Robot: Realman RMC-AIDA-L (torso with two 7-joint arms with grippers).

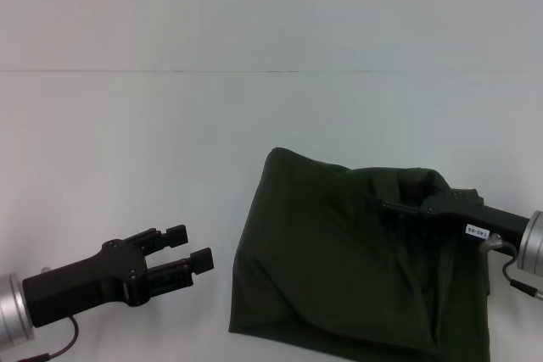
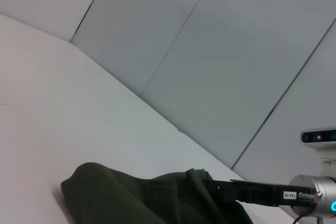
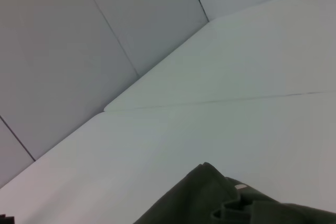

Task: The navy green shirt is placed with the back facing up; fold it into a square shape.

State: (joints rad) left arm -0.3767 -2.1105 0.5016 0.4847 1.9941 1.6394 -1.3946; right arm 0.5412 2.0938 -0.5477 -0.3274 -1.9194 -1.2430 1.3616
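Your left gripper (image 1: 182, 257) hovers over the bare white table (image 1: 127, 142) with its jaws parted and nothing between them; the arm behind it is cut off at the frame edge. Beside those jaws, toward your right arm and clear of them, lies the navy green shirt (image 1: 322, 269), bunched into a rough block, its near edge running out of frame. Your right gripper (image 1: 392, 206) reaches over the shirt's far corner; its fingertips sink into dark folds, so you cannot tell whether they are closed on cloth
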